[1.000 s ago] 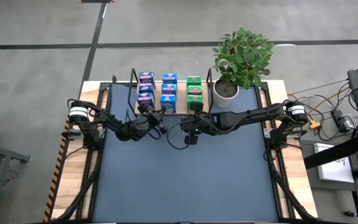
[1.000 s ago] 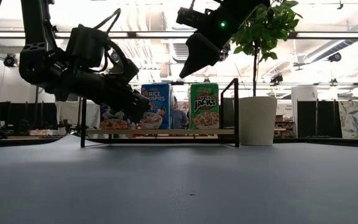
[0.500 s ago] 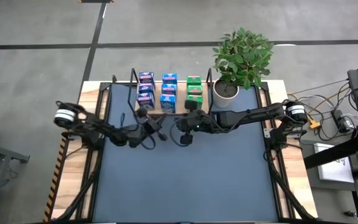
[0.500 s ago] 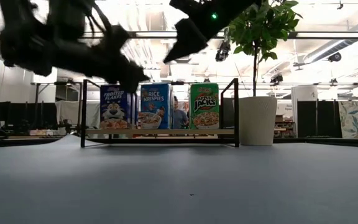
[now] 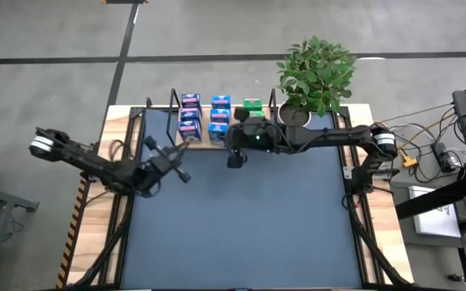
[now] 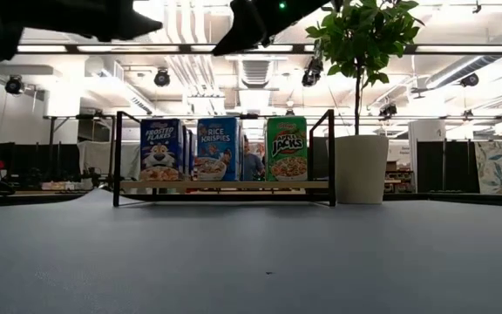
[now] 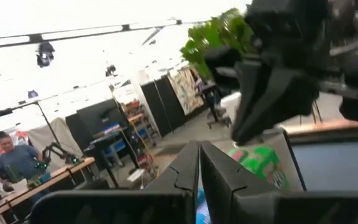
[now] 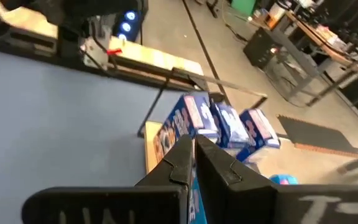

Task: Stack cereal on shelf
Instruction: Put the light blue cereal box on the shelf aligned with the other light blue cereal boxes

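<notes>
The shelf (image 5: 202, 145) stands at the table's far edge, and in the low view (image 6: 225, 185) its board rests on black wire ends. On it stand three rows of cereal: dark blue boxes (image 5: 189, 113), light blue boxes (image 5: 219, 117) and green boxes (image 5: 252, 105), partly hidden under my right arm. My left gripper (image 5: 180, 172) is shut and empty over the mat, left of the shelf's front. My right gripper (image 5: 235, 160) is shut and empty just in front of the light blue row. In the low view both grippers show high above the shelf.
A white pot with a green plant (image 5: 295, 117) stands right of the shelf, close under my right arm. The blue mat (image 5: 249, 226) in front of the shelf is bare. Cables and gear lie beyond the table's right edge. A person shows in the room in the left wrist view (image 7: 14, 158).
My left gripper has drawn back from the shelf toward the table's left edge and risen. My right gripper has risen and gone toward the far left, closer to the shelf's front. The boxes have stayed in place.
</notes>
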`<act>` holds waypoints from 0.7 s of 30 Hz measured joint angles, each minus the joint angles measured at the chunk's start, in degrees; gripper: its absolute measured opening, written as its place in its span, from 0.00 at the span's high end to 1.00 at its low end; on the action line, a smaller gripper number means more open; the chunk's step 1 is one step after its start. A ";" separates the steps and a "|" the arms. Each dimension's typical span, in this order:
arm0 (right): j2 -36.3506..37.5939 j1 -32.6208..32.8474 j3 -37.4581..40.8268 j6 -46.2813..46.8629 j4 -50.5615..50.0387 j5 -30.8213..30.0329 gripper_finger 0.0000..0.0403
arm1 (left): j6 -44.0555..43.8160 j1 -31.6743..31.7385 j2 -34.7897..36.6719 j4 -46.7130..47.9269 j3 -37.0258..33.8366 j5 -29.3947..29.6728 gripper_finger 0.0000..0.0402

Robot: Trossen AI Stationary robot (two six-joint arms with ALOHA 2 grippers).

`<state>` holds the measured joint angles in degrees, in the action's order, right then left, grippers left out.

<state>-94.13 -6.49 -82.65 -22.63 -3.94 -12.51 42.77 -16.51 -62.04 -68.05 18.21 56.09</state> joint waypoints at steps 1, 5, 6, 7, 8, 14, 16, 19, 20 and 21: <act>0.00 -0.49 -0.31 0.04 0.04 1.32 0.97 | 0.40 -0.16 2.07 0.16 -0.59 -0.01 1.00; 0.00 -2.21 -0.52 0.78 0.60 3.89 0.97 | 0.70 -0.33 9.19 3.67 -2.51 0.01 1.00; -0.19 -2.50 -0.52 0.92 1.14 4.00 0.97 | 0.62 -0.33 10.54 4.31 -2.97 0.04 1.00; -0.67 -2.67 -0.54 0.92 2.29 3.99 0.97 | 0.47 -0.33 11.74 4.60 -3.29 0.02 1.00; -0.93 -2.89 -0.57 0.92 3.06 4.24 0.97 | 0.43 -0.33 12.92 4.67 -3.69 0.01 1.00; -4.02 -3.92 -0.53 0.08 4.69 6.22 0.97 | 0.51 -0.31 16.89 7.00 -4.26 -0.02 1.00; -4.52 -4.39 -0.52 0.06 4.84 6.10 0.97 | 0.49 -0.31 17.51 7.86 -4.26 0.01 1.00; -5.10 -5.22 -0.52 0.08 5.32 6.09 0.97 | 0.49 -0.29 17.58 8.16 -4.26 0.01 1.00; -5.27 -5.56 -0.52 0.08 5.11 6.09 0.97 | 0.49 -0.27 17.49 8.16 -4.26 0.01 1.00; -5.45 -5.82 -0.52 0.08 5.15 6.09 0.97 | 0.49 -0.27 17.34 8.15 -4.26 -0.01 1.00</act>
<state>-99.58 -12.31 -83.18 -22.55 1.21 -6.42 43.27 -16.78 -44.70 -59.90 13.96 56.08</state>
